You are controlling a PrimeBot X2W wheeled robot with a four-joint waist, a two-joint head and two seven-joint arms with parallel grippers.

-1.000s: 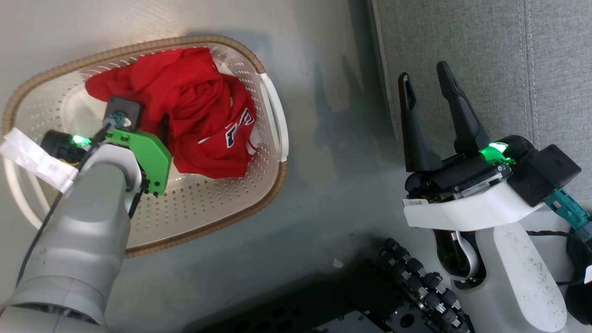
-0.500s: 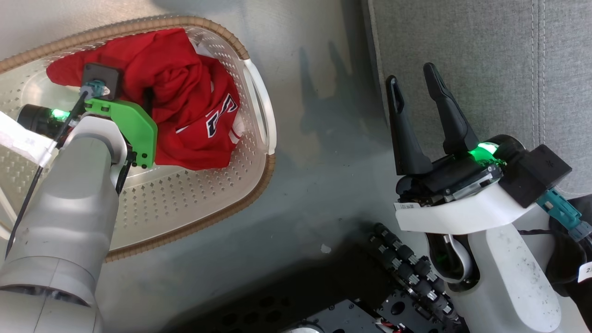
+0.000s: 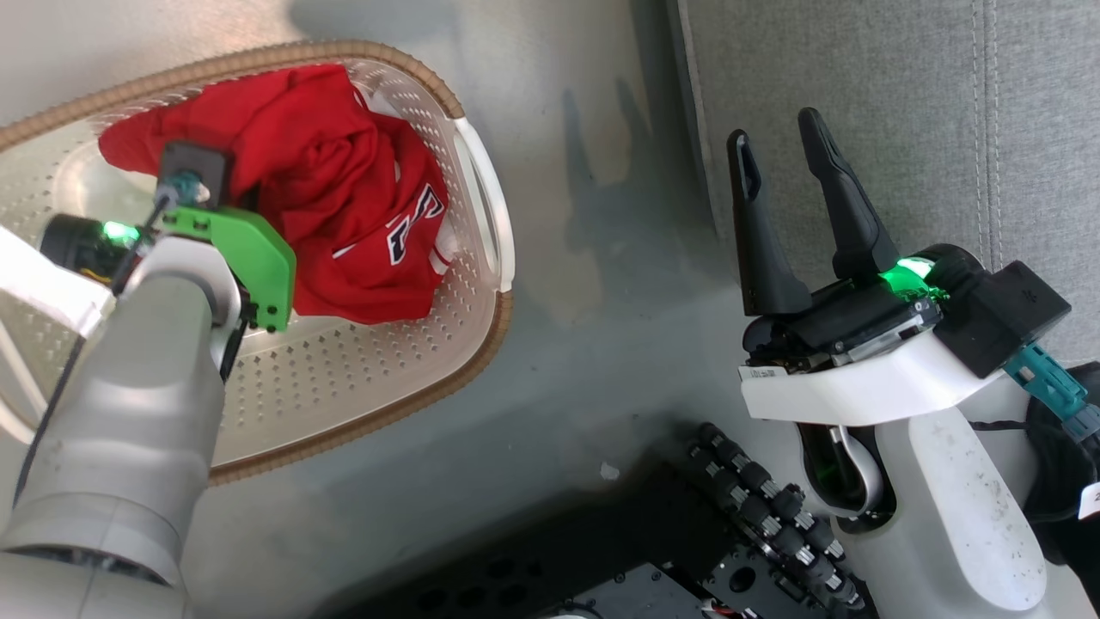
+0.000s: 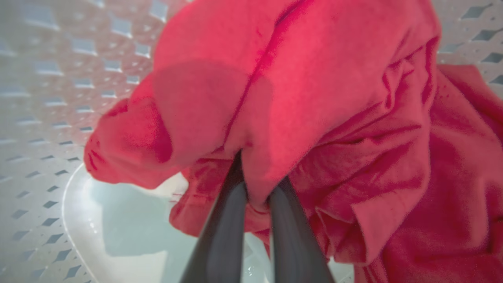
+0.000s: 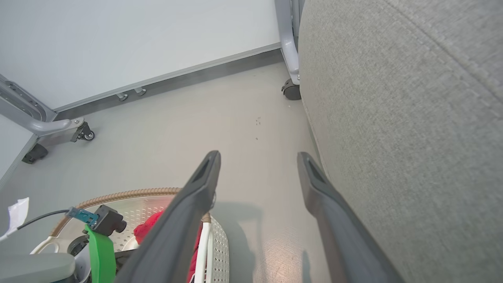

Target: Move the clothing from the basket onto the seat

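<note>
Red clothing (image 3: 344,189) lies in a heap inside the basket (image 3: 387,404), pushed toward one end. The basket sits on the grey floor (image 3: 601,361). The seat (image 3: 902,86) is off to the robot's right, with a strip of bare floor between them.

The left gripper (image 4: 257,184) is down in the basket. Its two dark fingers are squeezed almost together, and a fold of the red cloth is pinched between them. The cloth bulges over the finger ends, so the very tips are hidden. The right gripper (image 3: 776,129) is held up near the edge of the seat with its fingers spread wide, and nothing is in it.

The job looks like it is only at the start. The grab seems done, but the heap is not yet out of the basket, and no clothing is on the part of the seat that shows. What is left is to lift the heap, carry it across the floor and let it go on the seat. Whether it will all come up in one go cannot be told.
</note>
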